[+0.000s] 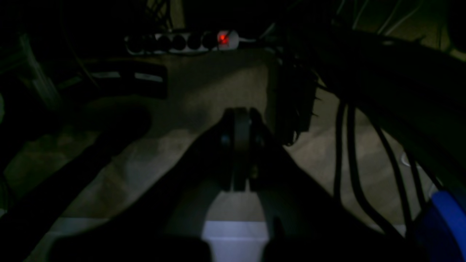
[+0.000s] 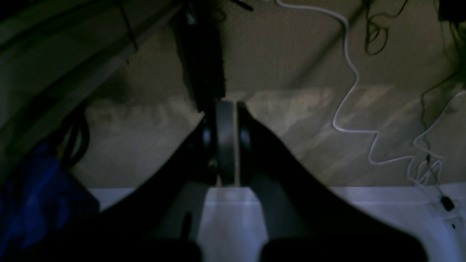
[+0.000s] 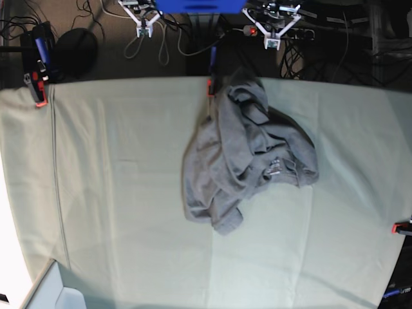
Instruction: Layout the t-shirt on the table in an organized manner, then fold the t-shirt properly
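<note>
The t-shirt (image 3: 241, 151) is a plain medium grey with a small white label, and the worktop (image 3: 116, 193) under it wears a pale mint-green cloth with red clamps (image 3: 40, 96) at its edges. Above the far edge sits a bright blue block (image 3: 190, 5), with white gripper parts to either side. In the dim wrist views the fingers (image 1: 240, 145) look black, the floor dull tan, a power strip (image 1: 182, 42) white with a glowing red switch, and a cable (image 2: 349, 91) white.

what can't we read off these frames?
- t-shirt: crumpled in the base view, so sleeves and front/back are hidden by its own folds.
- Both wrist views: dark, aimed at the floor; no shirt or table.
- left tool and right tool: tiny in the base view.
</note>
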